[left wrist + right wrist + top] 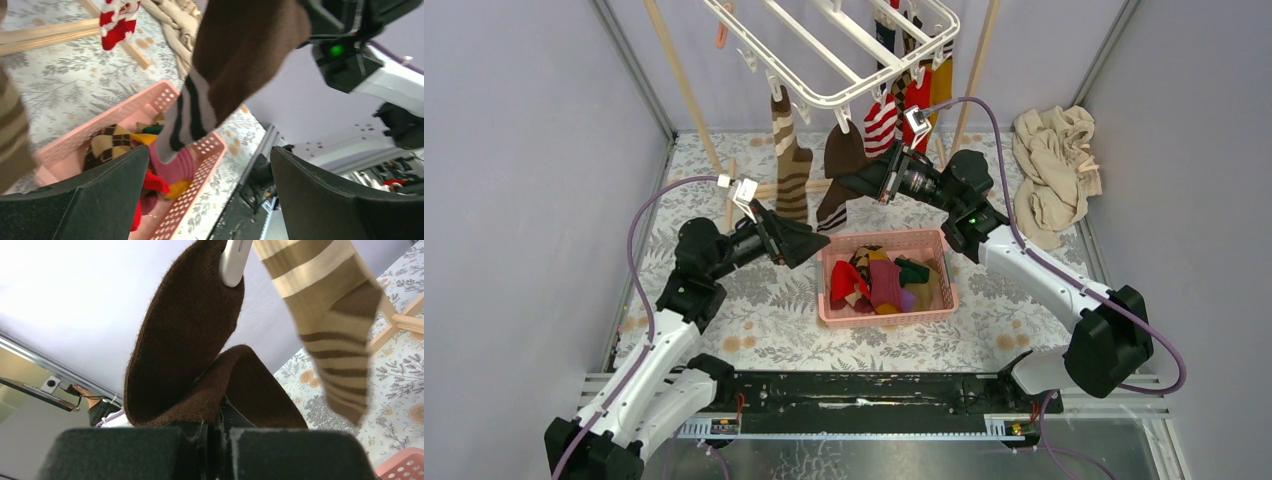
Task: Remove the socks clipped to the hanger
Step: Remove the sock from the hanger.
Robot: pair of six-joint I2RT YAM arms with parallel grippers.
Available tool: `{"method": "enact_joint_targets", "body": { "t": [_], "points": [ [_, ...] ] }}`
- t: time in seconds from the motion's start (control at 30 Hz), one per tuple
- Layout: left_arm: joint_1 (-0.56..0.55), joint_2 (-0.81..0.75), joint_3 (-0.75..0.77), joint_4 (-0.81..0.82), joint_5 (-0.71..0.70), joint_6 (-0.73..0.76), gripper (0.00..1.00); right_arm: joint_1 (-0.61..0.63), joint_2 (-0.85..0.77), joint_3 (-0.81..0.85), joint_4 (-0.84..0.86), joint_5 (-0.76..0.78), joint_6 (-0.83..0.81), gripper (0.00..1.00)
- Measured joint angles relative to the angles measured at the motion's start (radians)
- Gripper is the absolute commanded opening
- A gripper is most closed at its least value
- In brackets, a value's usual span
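Observation:
The white hanger (824,60) hangs at the top with several socks clipped to it. A dark brown sock (842,160) with a striped toe hangs from a white clip (235,260). My right gripper (856,182) is shut on this brown sock (200,365), pinching its fabric between the pads. A tan striped sock (790,160) hangs beside it and shows in the right wrist view (330,330). My left gripper (816,243) is open and empty, just left of the pink basket, with the brown sock's toe (200,115) hanging in front of it.
The pink basket (886,315) holds several coloured socks. A red-and-white striped sock (882,122) and others hang at the hanger's right. A beige cloth heap (1054,170) lies at the back right. Wooden poles (686,90) frame the hanger.

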Motion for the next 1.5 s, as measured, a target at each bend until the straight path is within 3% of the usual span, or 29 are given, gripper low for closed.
{"method": "enact_joint_targets", "body": {
  "t": [0.4,0.43,0.6,0.77,0.97,1.07,1.27,1.4,1.5],
  "points": [
    [-0.170,0.083,0.033,-0.018,-0.278,0.158,0.99,-0.001,0.002,-0.020,0.039,-0.021,0.062,0.00],
    [-0.178,0.085,0.034,-0.014,-0.285,0.161,0.95,-0.001,0.002,-0.026,0.043,-0.025,0.067,0.00],
    [-0.239,0.100,0.037,-0.003,-0.370,0.198,0.38,-0.001,0.000,-0.063,0.056,-0.032,0.079,0.00],
    [-0.243,0.142,0.082,-0.011,-0.407,0.220,0.02,-0.001,0.000,-0.115,0.077,-0.033,0.095,0.00],
    [-0.243,0.153,0.091,-0.043,-0.449,0.228,0.00,-0.001,0.000,-0.161,0.103,-0.033,0.105,0.02],
    [-0.243,0.150,0.106,-0.080,-0.471,0.228,0.00,-0.001,0.000,-0.168,0.105,-0.033,0.105,0.25],
    [-0.243,0.140,0.171,-0.183,-0.533,0.228,0.00,-0.002,-0.039,-0.168,-0.035,0.006,-0.009,0.46],
    [-0.243,0.127,0.190,-0.217,-0.551,0.228,0.00,-0.002,-0.095,-0.134,-0.209,0.077,-0.141,0.69],
    [-0.243,0.122,0.197,-0.238,-0.554,0.228,0.00,-0.002,-0.122,-0.064,-0.330,0.149,-0.247,0.73]
  ]
}}
